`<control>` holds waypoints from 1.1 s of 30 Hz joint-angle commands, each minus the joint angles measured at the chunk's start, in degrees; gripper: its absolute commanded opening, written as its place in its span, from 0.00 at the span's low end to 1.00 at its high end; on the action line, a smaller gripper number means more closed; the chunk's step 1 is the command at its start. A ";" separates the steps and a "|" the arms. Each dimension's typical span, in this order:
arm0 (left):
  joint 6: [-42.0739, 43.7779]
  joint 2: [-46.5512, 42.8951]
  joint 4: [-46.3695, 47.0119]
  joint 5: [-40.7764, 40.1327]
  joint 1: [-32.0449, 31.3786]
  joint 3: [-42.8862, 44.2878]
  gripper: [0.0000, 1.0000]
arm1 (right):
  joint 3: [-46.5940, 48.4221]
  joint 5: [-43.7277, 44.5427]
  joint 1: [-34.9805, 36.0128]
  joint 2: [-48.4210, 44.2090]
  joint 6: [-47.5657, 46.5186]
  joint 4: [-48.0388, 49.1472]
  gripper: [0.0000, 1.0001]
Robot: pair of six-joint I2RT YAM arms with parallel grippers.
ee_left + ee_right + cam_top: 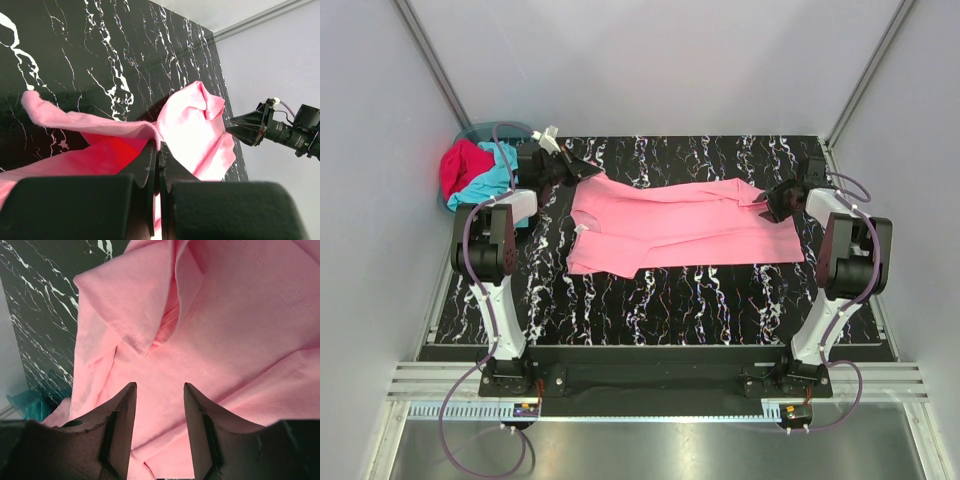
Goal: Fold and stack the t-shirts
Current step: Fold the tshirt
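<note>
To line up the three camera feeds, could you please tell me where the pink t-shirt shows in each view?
Top external: the pink t-shirt lies spread across the middle of the picture.
Left wrist: lower left to just right of centre, one edge pinched in the left gripper.
Right wrist: it fills most of the picture.
Shared landmark: the black marble table top.

Wore white shells on the long links of the left arm (505, 310) and the right arm (815, 325), with bulky black housings at the joints. Trailed a thin purple cable (467, 250) in loose loops along each arm, down to low black bases (505, 375). Finished in plain black at the left gripper (158, 150) and the right gripper (159, 390), with matte, tapering fingers (122, 420), lightly scuffed along their edges.
</note>
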 commanded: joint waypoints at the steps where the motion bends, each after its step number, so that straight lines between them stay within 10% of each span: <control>1: 1.76 -4.11 1.99 1.44 -0.26 -0.14 0.00 | 0.75 1.54 1.13 0.74 0.62 0.94 0.49; 33: 4.75 -2.00 -1.62 2.23 0.88 2.33 0.00 | 12.70 3.65 2.98 12.61 1.93 4.99 0.48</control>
